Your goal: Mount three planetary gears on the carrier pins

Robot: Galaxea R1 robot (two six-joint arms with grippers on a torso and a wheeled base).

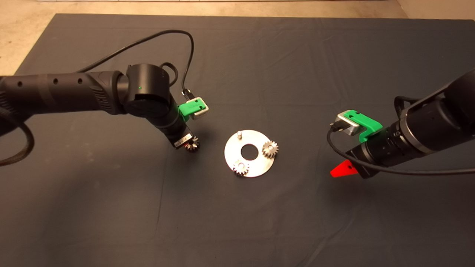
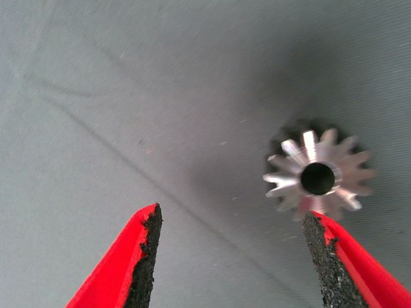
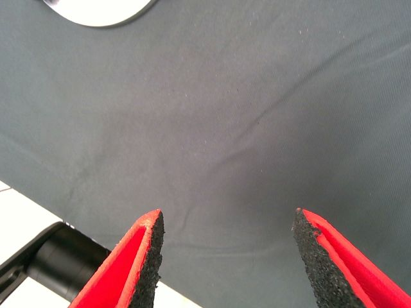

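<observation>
The round silver disc (image 1: 256, 165) lies mid-mat. Two planetary gears (image 1: 270, 149) (image 1: 241, 167) sit on its carrier pins, and one bare pin (image 1: 239, 133) stands at the far rim. A loose gear (image 1: 193, 145) lies flat on the mat left of the disc. My left gripper (image 1: 185, 142) hovers right over it, open. In the left wrist view that gear (image 2: 318, 178) lies just off one fingertip (image 2: 319, 239), not between the pads. My right gripper (image 1: 345, 168) hangs open to the right of the disc, holding nothing.
The dark mat (image 1: 237, 222) covers the table, with bare floor beyond its far and left edges. A slice of the disc's rim (image 3: 96, 13) shows in the right wrist view. Black cables loop from both wrists.
</observation>
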